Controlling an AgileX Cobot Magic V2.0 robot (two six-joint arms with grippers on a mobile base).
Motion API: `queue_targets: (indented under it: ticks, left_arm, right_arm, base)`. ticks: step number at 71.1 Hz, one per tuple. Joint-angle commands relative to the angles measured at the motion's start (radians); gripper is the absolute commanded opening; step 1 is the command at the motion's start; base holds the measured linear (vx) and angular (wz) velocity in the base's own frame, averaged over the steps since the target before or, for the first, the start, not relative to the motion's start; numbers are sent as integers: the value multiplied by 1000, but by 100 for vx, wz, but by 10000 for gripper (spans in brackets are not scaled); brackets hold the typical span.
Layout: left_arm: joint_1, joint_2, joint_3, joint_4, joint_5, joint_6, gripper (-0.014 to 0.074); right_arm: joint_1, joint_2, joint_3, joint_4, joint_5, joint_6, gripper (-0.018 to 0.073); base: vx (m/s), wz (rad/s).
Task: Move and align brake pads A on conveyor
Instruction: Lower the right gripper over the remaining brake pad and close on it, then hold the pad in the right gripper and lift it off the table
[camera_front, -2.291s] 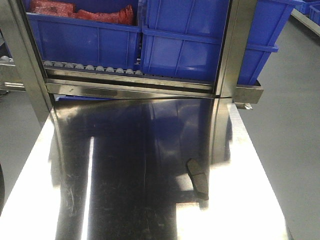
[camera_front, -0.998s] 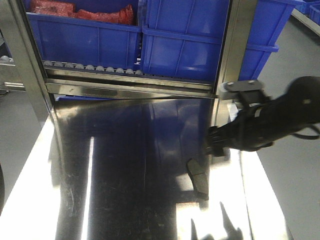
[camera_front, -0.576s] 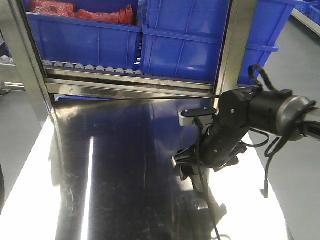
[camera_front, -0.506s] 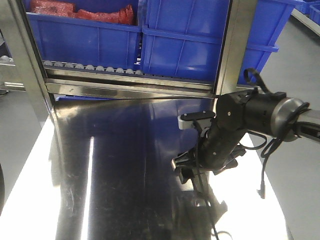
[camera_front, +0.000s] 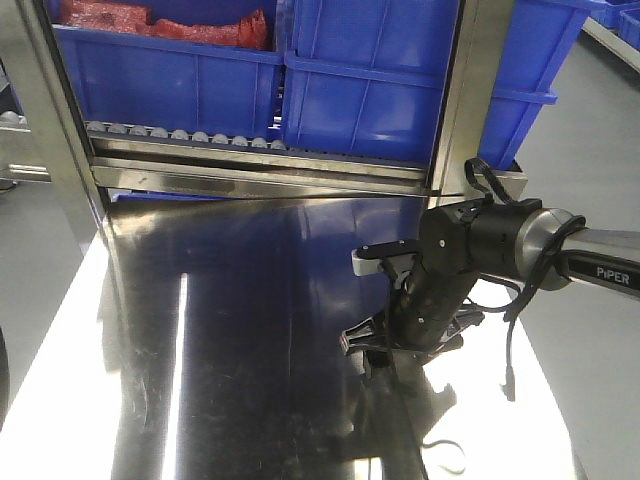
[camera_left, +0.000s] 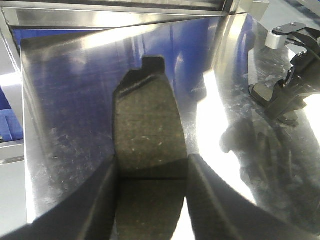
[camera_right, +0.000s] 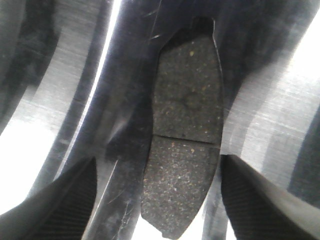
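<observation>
Two pads show, neither on the conveyor, which is in view. The left gripper (camera_left: 152, 167) clamps a pad (camera_left: 147, 120) between its fingers. The right gripper (camera_right: 159, 165) stands wide, the second pad (camera_right: 187, 115) lying ungrasped between its fingers on the table (camera_front: 230, 330).

White "PIPER" wordmark on black link of R arm (camera_front: 596, 264); no other legible txt.

A shiny steel table (camera_front: 200, 380) fills the middle and glows white at 7 o'clock. Big blue bins (camera_front: 370, 90) sit at 12 o'clock, one at 11 o'clock holding red stuff (camera_front: 150, 25). Grey floor (camera_front: 590, 200) shows at 3 o'clock.
</observation>
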Motion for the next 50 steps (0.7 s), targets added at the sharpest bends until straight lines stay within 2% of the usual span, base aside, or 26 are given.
queue_targets:
  ticks: [1,33,50]
  left_arm:
    - [-7,3,-26,-2,-87,-2,217]
    - [-7,3,-26,-2,-87,-2,217]
    - [-7,3,-26,-2,-87,-2,217]
  right_arm:
    - [-4,-43,-29,-6,-23,-7,457]
    - [-4,-43,-29,-12,-30,-13,263]
    - [-4,-43,-29,-11,-50,-12,257]
  base:
    - [0,0]
    - [0,0]
    - [0,0]
